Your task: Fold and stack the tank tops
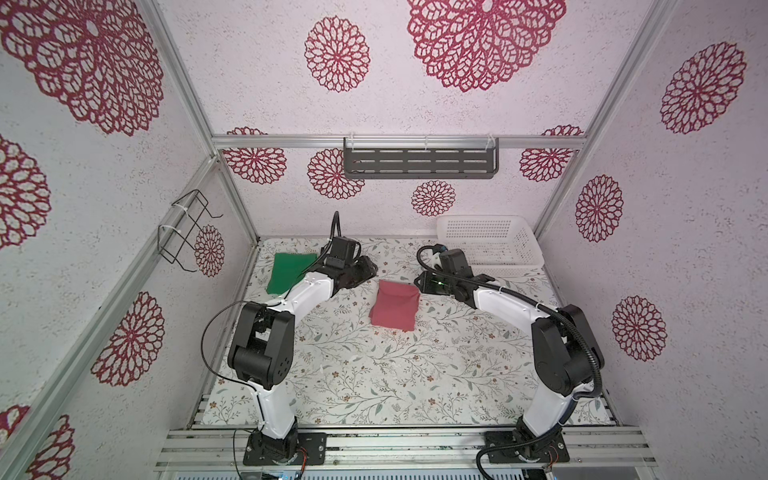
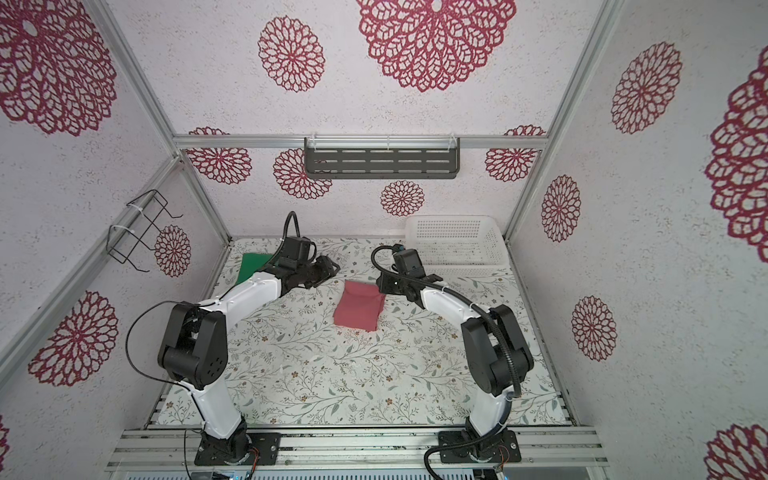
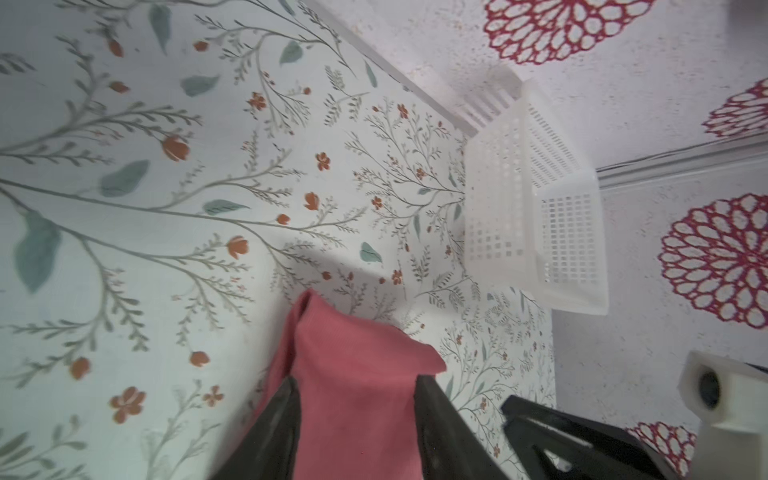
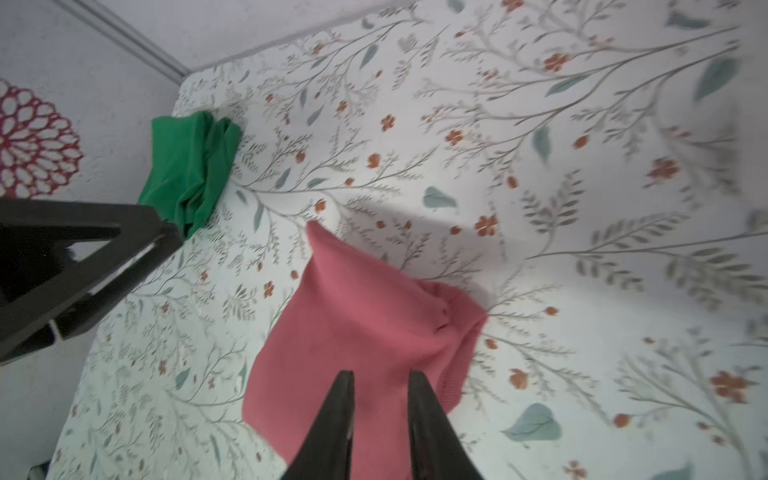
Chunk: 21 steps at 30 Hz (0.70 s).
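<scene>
Tank tops lie apart on the floral-covered bench (image 1: pixel 374 374), not stacked. In both top views the dusty red tank top (image 1: pixel 395 305) (image 2: pixel 359 305) sits near the middle of the bench as a folded, roughly rectangular packet with a smaller flap on top at its far end. The green tank top (image 1: pixel 286 270) (image 2: pixel 251 266) lies folded in the far left corner, partly hidden behind the left arm. The right wrist view shows the green one (image 4: pixel 187 166) bunched into soft creases near the wall.

The left gripper (image 1: pixel 368 269) (image 2: pixel 330 266) hovers just beyond the far left corner of the red packet. In its wrist view the left gripper (image 3: pixel 357 382) has its fingers (image 3: pixel 286 415) spread wide, with the red cloth (image 3: pixel 357 415) seen through the gap and not pinched.

The right gripper (image 1: pixel 419 284) (image 2: pixel 380 286) is just beside the packet's far right corner; whether it touches the cloth I cannot tell. Its wrist view shows the right gripper (image 4: pixel 380 374) with a narrower gap between its fingers (image 4: pixel 340 415) and the red fabric (image 4: pixel 357 324) raised in a fold beyond them.

A white perforated basket (image 1: pixel 498 270) (image 2: pixel 457 270) (image 3: pixel 498 208) stands in the far right corner, well apart from both garments.
</scene>
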Each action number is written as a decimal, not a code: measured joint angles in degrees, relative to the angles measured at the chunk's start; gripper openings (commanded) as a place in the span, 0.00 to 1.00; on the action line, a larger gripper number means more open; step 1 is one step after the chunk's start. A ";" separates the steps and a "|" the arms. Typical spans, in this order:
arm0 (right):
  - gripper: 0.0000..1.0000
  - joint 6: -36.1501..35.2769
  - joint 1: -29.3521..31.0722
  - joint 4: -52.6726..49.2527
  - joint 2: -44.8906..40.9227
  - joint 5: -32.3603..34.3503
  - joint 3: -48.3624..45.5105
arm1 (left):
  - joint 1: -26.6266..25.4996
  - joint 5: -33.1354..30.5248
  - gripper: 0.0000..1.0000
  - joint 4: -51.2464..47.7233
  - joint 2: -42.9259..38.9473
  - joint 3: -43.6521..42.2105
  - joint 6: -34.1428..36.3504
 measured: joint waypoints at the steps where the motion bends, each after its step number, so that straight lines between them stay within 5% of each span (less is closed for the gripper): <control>1: 0.22 0.83 0.83 1.57 0.70 -0.42 -0.81 | -0.85 0.09 0.47 0.85 0.76 -0.57 -0.57; 9: 0.21 5.03 0.22 11.41 11.91 -0.92 -4.09 | -1.73 0.70 0.48 5.70 14.32 -0.66 -3.63; 15: 0.27 5.11 -0.70 13.57 11.98 0.20 -5.25 | -0.92 -0.39 0.50 7.87 14.40 -1.11 -4.09; 21: 0.33 2.27 -0.76 6.82 2.84 1.60 -6.16 | -0.68 -2.64 0.55 2.86 5.27 -5.27 -1.79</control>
